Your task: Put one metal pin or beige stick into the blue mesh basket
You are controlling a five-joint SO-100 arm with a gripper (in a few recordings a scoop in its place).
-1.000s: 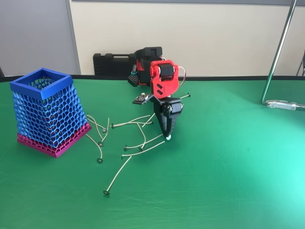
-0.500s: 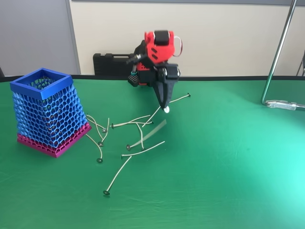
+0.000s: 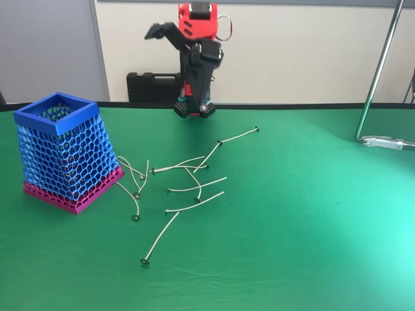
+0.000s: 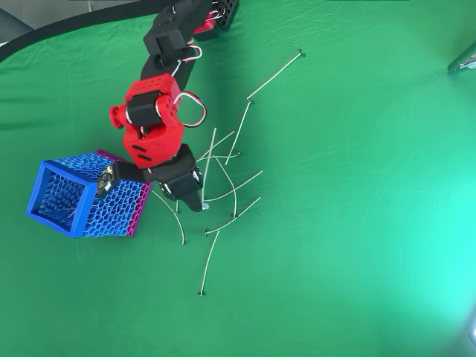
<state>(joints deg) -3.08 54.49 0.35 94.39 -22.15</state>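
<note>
You will find no readable text, label, brand, number or sign in either view. Nothing is printed on the basket, the arm, the black case or the green table.

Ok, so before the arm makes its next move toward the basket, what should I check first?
1. Stick held in the gripper: cannot tell; the tip is too small to read.
2. Blue mesh basket upright, mouth open: ok.
3. Gripper above the basket mouth: not ok; the overhead view shows it to the right of the basket, over the sticks.
4. Spare sticks lying loose on the table: ok.
5. Nothing stands between gripper and basket: ok, as far as both views show.
</note>
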